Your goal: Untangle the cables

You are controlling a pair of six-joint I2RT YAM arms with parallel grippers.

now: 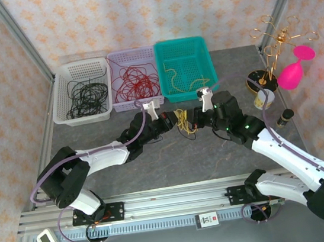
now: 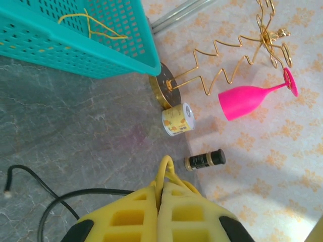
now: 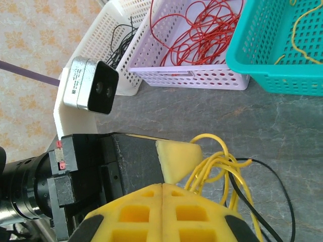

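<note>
The little tangle (image 1: 183, 122) of yellow and black cables is above the middle of the table (image 1: 126, 167), between the two arms and just in front of the green basket (image 1: 185, 64). The left gripper (image 2: 162, 194) has its fingers squeezed tight on a yellow cable (image 2: 165, 169), which pokes out from between them. A black cable (image 2: 65, 196) hangs from the tangle, looped through the yellow. The right gripper (image 3: 161, 194) has its fingers pressed together too. Yellow loops (image 3: 214, 161) come out right next to them, but I cannot tell if one is caught inside. I think this is the pulling-apart step, with both grippers at the bunch, close together. Next, the arms should move away from each other slowly, so the yellow comes free of the black. Pull too fast and the knot may just get tighter. Once free, the yellow one probably goes in the green basket.
</note>
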